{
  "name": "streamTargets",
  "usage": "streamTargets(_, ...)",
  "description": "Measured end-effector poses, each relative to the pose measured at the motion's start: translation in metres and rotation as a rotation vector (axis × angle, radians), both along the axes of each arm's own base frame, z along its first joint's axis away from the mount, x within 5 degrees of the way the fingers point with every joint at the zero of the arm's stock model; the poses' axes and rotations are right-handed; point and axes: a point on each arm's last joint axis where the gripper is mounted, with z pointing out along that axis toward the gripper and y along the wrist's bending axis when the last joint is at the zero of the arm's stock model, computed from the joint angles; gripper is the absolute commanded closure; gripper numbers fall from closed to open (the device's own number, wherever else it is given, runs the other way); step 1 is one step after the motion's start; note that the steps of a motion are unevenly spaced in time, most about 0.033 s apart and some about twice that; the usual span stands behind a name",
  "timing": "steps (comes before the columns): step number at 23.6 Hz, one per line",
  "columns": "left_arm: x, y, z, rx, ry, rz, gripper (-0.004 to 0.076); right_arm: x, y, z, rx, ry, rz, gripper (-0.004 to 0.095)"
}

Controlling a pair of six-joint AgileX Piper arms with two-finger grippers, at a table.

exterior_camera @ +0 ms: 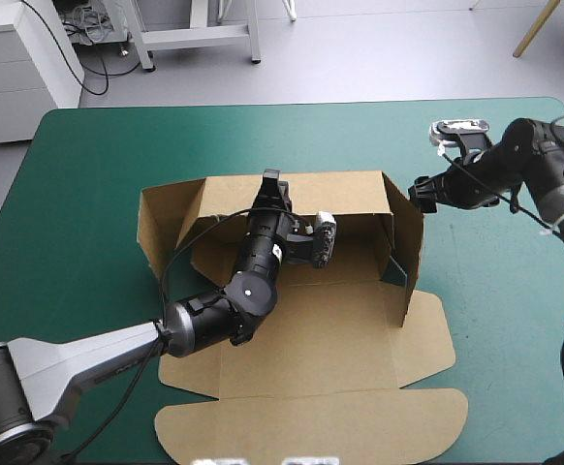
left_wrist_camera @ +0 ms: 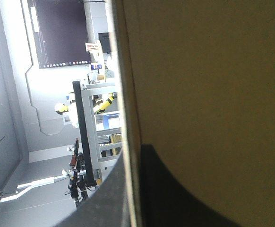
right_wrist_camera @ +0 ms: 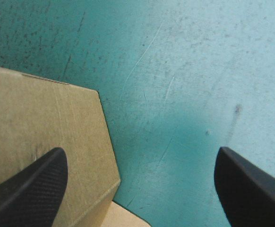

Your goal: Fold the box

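The brown box (exterior_camera: 306, 325) lies in the middle of the teal-green table, its back wall (exterior_camera: 345, 194) and right wall (exterior_camera: 408, 242) raised and its lid (exterior_camera: 311, 421) flat toward the front edge. My left gripper (exterior_camera: 270, 186) reaches over the box floor to the top of the back wall. In the left wrist view the gripper (left_wrist_camera: 132, 156) is shut on the box, with the board (left_wrist_camera: 213, 85) edge between its fingers. My right gripper (exterior_camera: 423, 194) hovers open at the right wall's far corner. In its own view the gripper (right_wrist_camera: 140, 151) has one finger over the board (right_wrist_camera: 43, 118) and the other over the cover.
A left flap (exterior_camera: 156, 228) of the box stands up at an angle. A rounded side flap (exterior_camera: 429, 339) lies flat on the cover to the right. Bare teal-green cover (exterior_camera: 495, 320) stretches to the right of the box and behind it.
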Motion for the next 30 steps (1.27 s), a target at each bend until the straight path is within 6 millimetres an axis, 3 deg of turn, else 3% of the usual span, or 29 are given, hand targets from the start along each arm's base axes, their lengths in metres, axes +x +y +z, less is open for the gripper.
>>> streamTargets(7,0.0,0.0,-0.001,0.002,-0.001,0.005,0.0734,-0.042,-0.001,-0.02,-0.004,-0.057,0.018,0.0125)
streamTargets(17,0.001,0.001,-0.001,0.003,-0.003,0.01,0.0734,-0.067,0.01,-0.03,0.113,-0.138,0.042,0.0125)
streamTargets(23,0.002,0.005,0.0,-0.004,-0.004,0.055,0.0734,-0.074,0.051,-0.035,0.096,-0.207,0.163,0.0125)
streamTargets(30,0.004,0.01,0.0,-0.006,-0.009,0.099,0.0734,-0.082,0.085,-0.036,0.106,-0.254,0.236,0.0125)
